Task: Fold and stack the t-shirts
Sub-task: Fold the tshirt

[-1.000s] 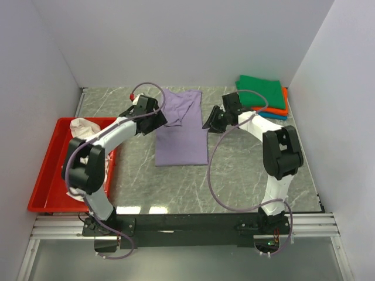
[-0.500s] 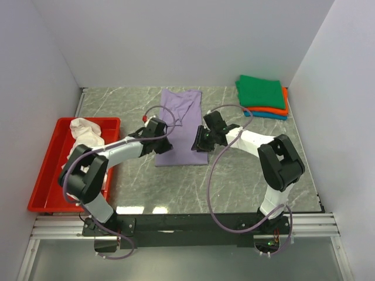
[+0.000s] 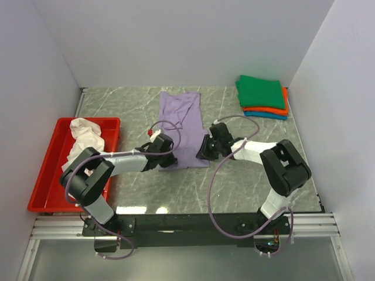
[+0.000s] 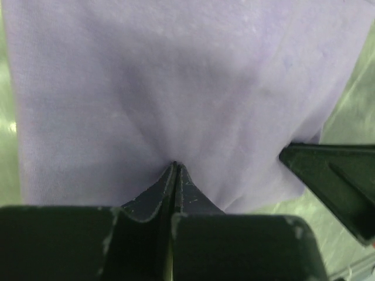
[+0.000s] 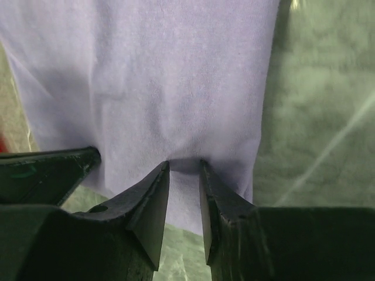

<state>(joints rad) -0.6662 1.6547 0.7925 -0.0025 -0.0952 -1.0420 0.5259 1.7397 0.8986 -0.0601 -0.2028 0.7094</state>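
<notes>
The lavender t-shirt lies flat and lengthwise in the middle of the table. My left gripper is at its near left corner, shut on a pinch of the lavender cloth, and wrinkles fan out from the tips. My right gripper is at the near right corner. Its jaws stand a narrow gap apart, pressing down on the lavender cloth, which bulges between the tips. A white t-shirt lies crumpled in the tray. Green, orange and teal shirts lie folded in a stack at the far right.
The shallow red tray sits along the left edge of the marble table. White walls close in the back and both sides. Each gripper shows at the edge of the other's wrist view.
Both grippers have come from the shirt's middle down to its near hem. The left jaws have gone from wide open to shut on the cloth. The right jaws have narrowed.
</notes>
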